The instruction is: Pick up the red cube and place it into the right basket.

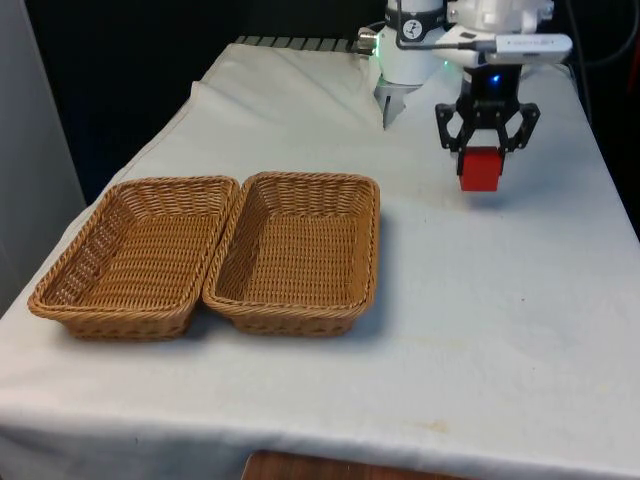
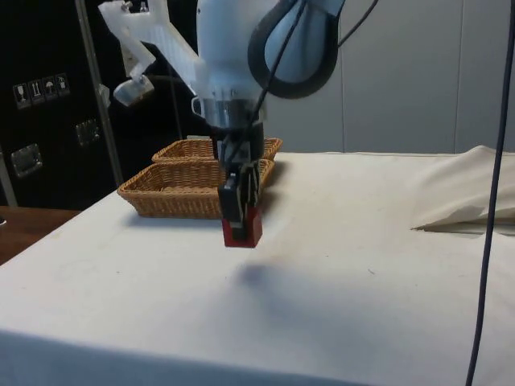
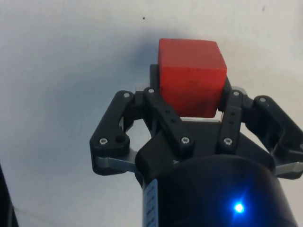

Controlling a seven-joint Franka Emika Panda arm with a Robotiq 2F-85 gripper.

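My gripper (image 1: 481,152) is shut on the red cube (image 1: 480,170) and holds it a little above the white cloth, near the front view's right side of the table. In the side view the red cube (image 2: 241,230) hangs under the gripper (image 2: 240,211), with its shadow on the cloth below. The wrist view has the cube (image 3: 190,75) clamped between the black fingers (image 3: 156,101). Two brown wicker baskets stand side by side to the front view's left of the cube: the right basket (image 1: 372,235) and the left basket (image 1: 170,183). Both hold nothing.
The cloth bunches into folds at the table's far end (image 1: 300,70), also visible as a raised fold (image 2: 475,193) in the side view. The baskets (image 2: 169,197) sit just behind the gripper in the side view. Bare cloth (image 1: 500,330) lies around the cube.
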